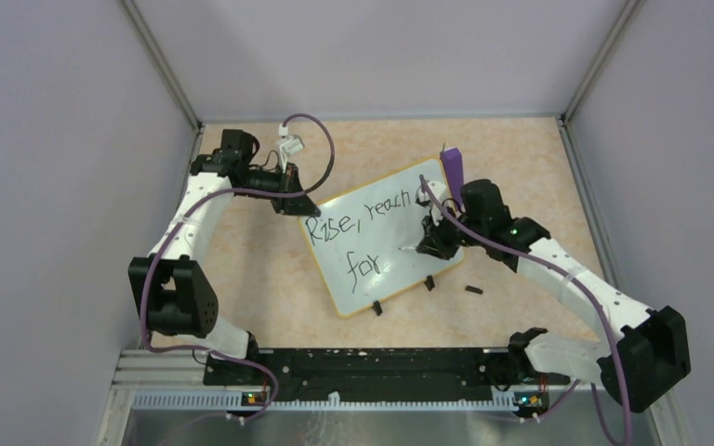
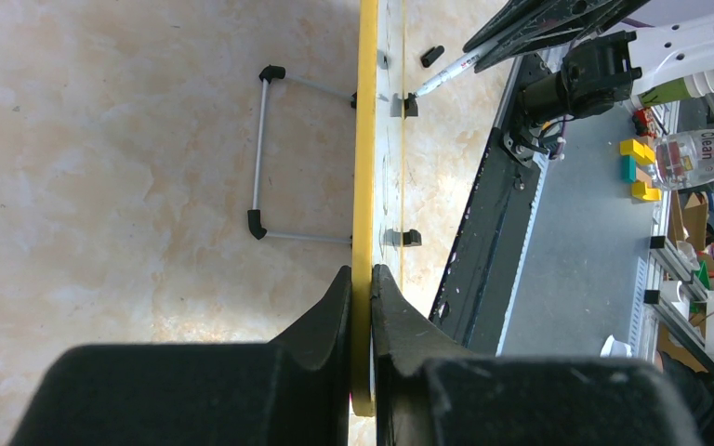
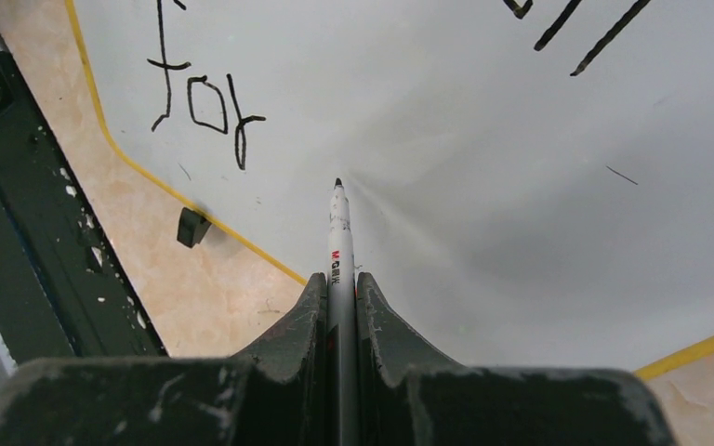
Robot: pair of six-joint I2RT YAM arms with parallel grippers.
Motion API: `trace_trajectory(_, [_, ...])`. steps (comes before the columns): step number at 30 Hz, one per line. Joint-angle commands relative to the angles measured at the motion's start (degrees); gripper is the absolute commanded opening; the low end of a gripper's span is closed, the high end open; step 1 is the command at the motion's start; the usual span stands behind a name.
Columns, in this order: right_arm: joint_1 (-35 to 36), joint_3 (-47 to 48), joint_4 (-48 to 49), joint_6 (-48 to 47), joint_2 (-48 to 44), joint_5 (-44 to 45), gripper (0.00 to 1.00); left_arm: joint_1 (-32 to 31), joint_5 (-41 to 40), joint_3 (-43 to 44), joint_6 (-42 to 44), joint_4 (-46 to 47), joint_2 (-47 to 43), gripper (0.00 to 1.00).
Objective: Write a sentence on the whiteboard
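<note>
The whiteboard [image 1: 398, 271] stands tilted in the middle of the table, yellow-rimmed, on black clip feet [image 1: 377, 307]. The sentence [image 1: 353, 221] on it reads "Rise, reach" with "for" [image 3: 200, 102] on the line below. My left gripper [image 1: 299, 203] is shut on the board's upper-left edge; the left wrist view shows both fingers pinching the yellow rim [image 2: 364, 186]. My right gripper [image 3: 339, 277] is shut on a slim marker [image 3: 338, 232]. Its black tip points at bare board to the right of "for". I cannot tell whether the tip touches the surface.
A purple wedge block [image 1: 453, 167] stands behind the board's upper-right corner, close to my right wrist. The marker's black cap [image 1: 472, 289] lies on the table right of the board. A wire stand [image 2: 260, 158] props the board from behind. The black base rail [image 1: 372, 364] runs along the near edge.
</note>
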Motion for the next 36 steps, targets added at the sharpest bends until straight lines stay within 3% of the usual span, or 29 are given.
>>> trace_trajectory(1, [0.33, 0.32, 2.27, -0.56, 0.1, 2.73, 0.0, -0.21, -1.43, 0.23, 1.43, 1.22, 0.49, 0.0])
trace_trajectory(20, [3.74, 1.61, 4.67, -0.52, 3.65, 3.7, 0.0, -0.21, -1.66, 0.17, 1.52, 1.28, 0.72, 0.0])
trace_trajectory(36, [0.99, -0.81, 0.19, -3.97, 1.03, 5.89, 0.0, -0.21, -1.59, 0.34, 1.52, 1.21, 0.97, 0.0])
